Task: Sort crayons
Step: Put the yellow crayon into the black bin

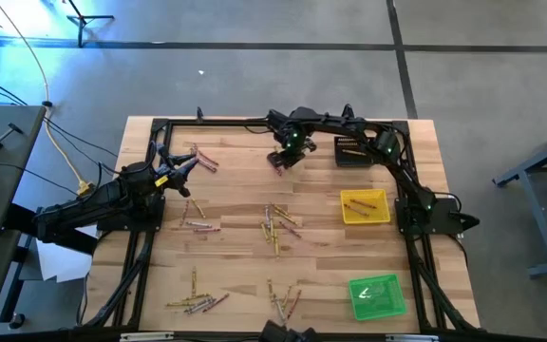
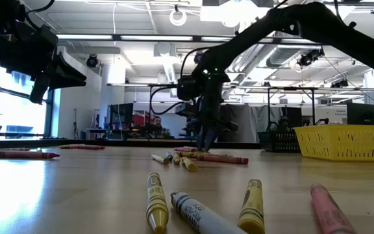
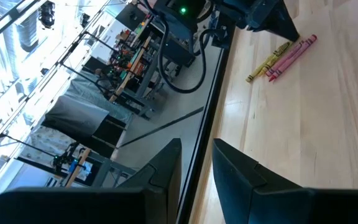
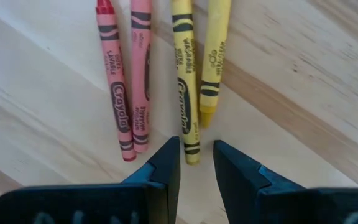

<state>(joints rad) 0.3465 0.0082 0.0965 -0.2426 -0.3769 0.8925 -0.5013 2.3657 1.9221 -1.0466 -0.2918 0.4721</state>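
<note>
Several crayons lie flat on the wooden table in loose groups: far left (image 1: 203, 160), left (image 1: 198, 224), middle (image 1: 278, 228) and along the near edge (image 1: 198, 302). My right gripper (image 4: 196, 158) is open and points steeply down at the far middle (image 1: 281, 161). It is over a row of a red crayon (image 4: 115, 93), a pink crayon (image 4: 140, 81) and two yellow crayons (image 4: 184, 87). One yellow crayon's end (image 4: 192, 149) shows just ahead of the gap between the fingertips. My left gripper (image 3: 197, 168) waits open and empty at the table's left (image 1: 186, 169).
Down the right side are a black tray (image 1: 354, 150), a yellow tray (image 1: 364, 206) holding crayons and a green tray (image 1: 378, 294). A black frame (image 1: 150, 133) runs round the table's edges. More crayons lie close to the low camera (image 2: 158, 205).
</note>
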